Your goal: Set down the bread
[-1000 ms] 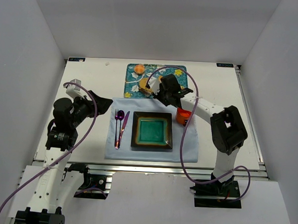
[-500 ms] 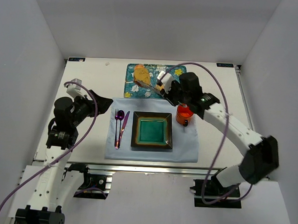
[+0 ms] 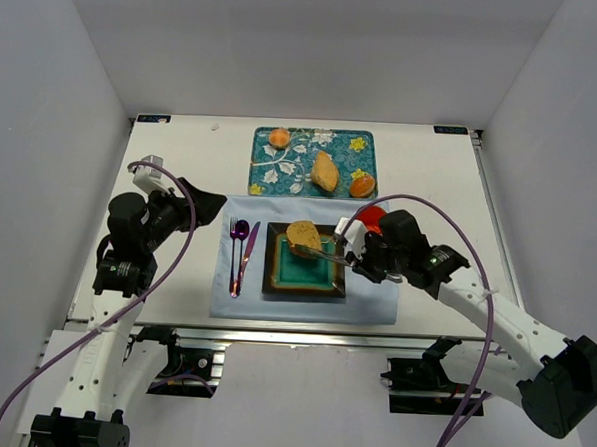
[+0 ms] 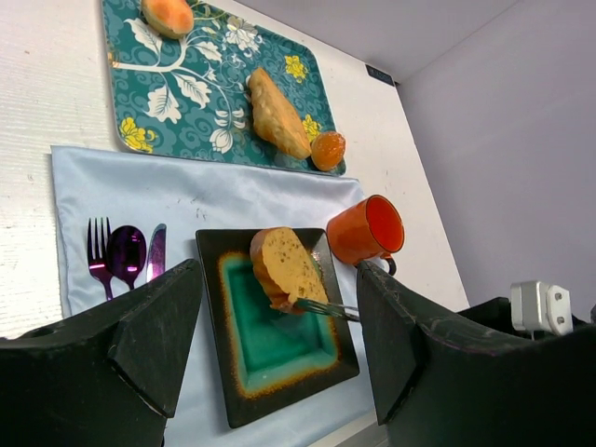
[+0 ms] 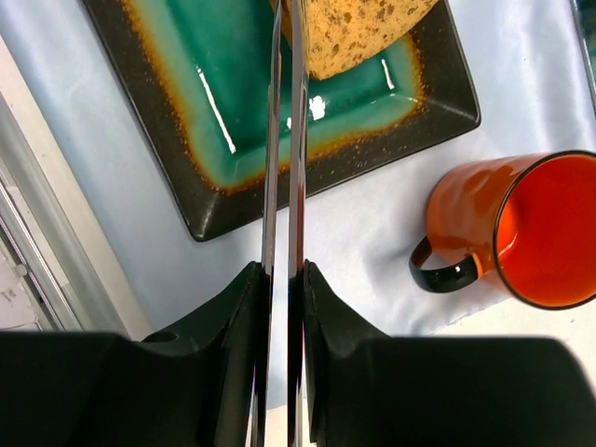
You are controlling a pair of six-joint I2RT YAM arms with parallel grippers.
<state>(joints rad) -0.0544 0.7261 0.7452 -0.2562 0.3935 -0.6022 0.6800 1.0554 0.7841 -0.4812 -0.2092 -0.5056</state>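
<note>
Bread [image 3: 303,234] moved tray [image 3: 281,168]→plate [image 3: 304,283], R end effector [image 5: 281,279] clamping tongs [image 5: 297,168].

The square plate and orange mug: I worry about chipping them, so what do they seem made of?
Square plate: likely glazed ceramic; glossy teal well with sharp highlights, dark speckled rim. Orange mug: probably glazed ceramic too; smooth shiny wall, black handle.

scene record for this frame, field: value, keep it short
bread: clamped in tongs, tilted over the far part of the plate; contact with plate unclear
right claw: shut on tongs
left claw: open, empty
mug: upright, right of plate
tray: holds roll and two buns
</note>
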